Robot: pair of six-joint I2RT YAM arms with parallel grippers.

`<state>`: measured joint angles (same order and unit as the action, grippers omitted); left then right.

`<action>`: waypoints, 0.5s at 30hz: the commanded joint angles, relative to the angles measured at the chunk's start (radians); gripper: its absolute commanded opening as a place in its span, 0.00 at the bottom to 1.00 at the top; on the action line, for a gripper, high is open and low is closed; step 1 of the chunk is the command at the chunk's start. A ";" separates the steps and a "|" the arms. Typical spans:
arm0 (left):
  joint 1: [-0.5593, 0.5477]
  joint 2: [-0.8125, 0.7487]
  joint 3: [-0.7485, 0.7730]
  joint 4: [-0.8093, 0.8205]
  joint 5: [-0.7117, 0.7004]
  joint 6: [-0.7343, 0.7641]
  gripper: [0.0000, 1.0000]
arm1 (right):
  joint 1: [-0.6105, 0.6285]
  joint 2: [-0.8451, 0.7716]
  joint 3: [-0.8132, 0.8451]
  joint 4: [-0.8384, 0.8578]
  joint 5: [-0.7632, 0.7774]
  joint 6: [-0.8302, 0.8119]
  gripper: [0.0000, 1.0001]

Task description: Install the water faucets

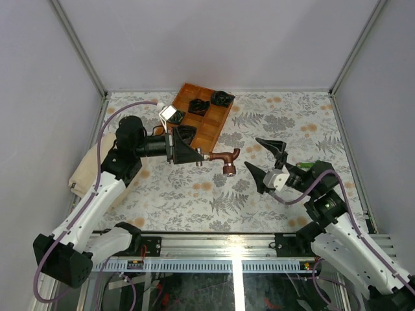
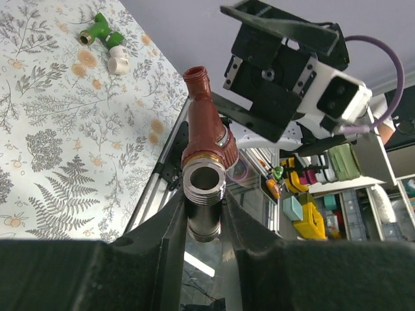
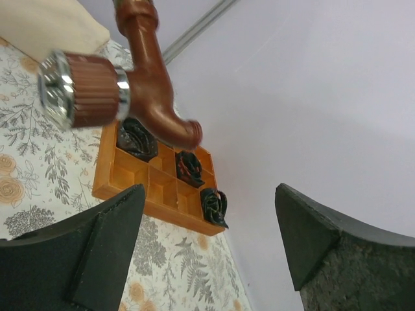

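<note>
My left gripper (image 1: 201, 157) is shut on the silvery threaded end of the dark red-brown faucet (image 1: 224, 159) and holds it level above the table. The left wrist view shows its fingers (image 2: 162, 240) clamped on the threaded pipe of the faucet (image 2: 204, 129). My right gripper (image 1: 253, 152) is open and empty, just right of the faucet. In the right wrist view the faucet (image 3: 146, 78) hangs above and left of the gap between the open jaws (image 3: 207, 220). The green faucet (image 2: 100, 29) lies on the table; it is mostly hidden behind the right arm in the top view (image 1: 304, 166).
A wooden compartment tray (image 1: 214, 126) with black coiled bundles stands at the back centre; it also shows in the right wrist view (image 3: 149, 194). A small white piece (image 2: 118, 61) lies beside the green faucet. A beige cloth (image 1: 83, 172) lies at the left edge.
</note>
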<state>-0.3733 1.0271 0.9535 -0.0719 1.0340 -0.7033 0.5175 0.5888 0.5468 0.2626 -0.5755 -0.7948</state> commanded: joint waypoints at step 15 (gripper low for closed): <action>0.057 0.083 0.018 0.064 0.085 -0.024 0.00 | 0.306 0.312 0.028 0.355 0.163 -0.095 0.66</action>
<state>-0.3279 1.1183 0.9539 -0.0353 1.0843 -0.7654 0.8101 0.8890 0.5804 0.3756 -0.3847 -1.0130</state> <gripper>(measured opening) 0.215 0.773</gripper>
